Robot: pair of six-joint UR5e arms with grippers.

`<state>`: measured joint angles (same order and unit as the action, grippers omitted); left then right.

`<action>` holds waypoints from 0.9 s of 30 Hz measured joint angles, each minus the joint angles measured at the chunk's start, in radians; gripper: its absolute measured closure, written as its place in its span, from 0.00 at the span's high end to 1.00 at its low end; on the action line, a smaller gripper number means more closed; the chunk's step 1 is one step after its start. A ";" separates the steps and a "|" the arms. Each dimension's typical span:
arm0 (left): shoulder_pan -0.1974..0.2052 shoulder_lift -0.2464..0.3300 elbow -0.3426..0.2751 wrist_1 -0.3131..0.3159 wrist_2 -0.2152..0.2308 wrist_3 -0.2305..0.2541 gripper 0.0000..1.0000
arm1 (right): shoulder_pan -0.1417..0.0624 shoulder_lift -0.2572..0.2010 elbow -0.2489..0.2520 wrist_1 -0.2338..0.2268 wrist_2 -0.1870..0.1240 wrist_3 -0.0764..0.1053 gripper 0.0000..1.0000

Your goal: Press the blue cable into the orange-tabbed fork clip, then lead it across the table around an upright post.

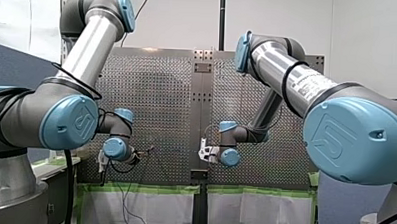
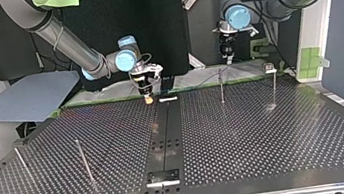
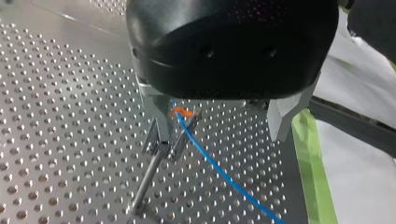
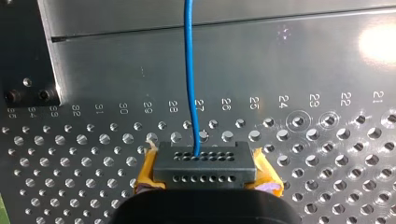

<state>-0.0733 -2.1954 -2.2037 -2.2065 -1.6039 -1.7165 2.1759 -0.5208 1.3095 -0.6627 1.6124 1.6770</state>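
Blue cable at orange-tabbed clip, between parted left fingers — right fingers clamp its black connector.

Thin blue cable at orange-tabbed clip

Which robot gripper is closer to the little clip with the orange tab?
My left. My left gripper hangs right at the orange-tabbed fork clip, which sits close by one finger. My right gripper is off at the top view's left, holding a black connector.
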 joint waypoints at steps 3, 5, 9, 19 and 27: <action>-0.004 0.001 0.000 0.011 0.015 -0.002 1.00 | 0.001 0.000 0.000 0.000 0.000 0.000 0.00; -0.007 0.001 0.000 0.020 0.023 -0.006 1.00 | 0.001 0.001 0.000 0.000 0.000 0.000 0.00; -0.011 0.001 0.000 0.029 0.028 -0.011 1.00 | 0.001 0.001 0.000 0.000 0.000 0.000 0.00; -0.020 0.001 0.000 0.045 0.033 -0.008 1.00 | 0.000 0.003 0.000 -0.003 -0.002 -0.001 0.00; -0.028 0.001 0.000 0.062 0.035 -0.009 1.00 | -0.001 0.003 0.000 -0.002 -0.006 -0.002 0.00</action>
<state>-0.1015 -2.1941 -2.2039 -2.1441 -1.5692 -1.7250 2.1746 -0.5177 1.3096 -0.6644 1.6066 1.6753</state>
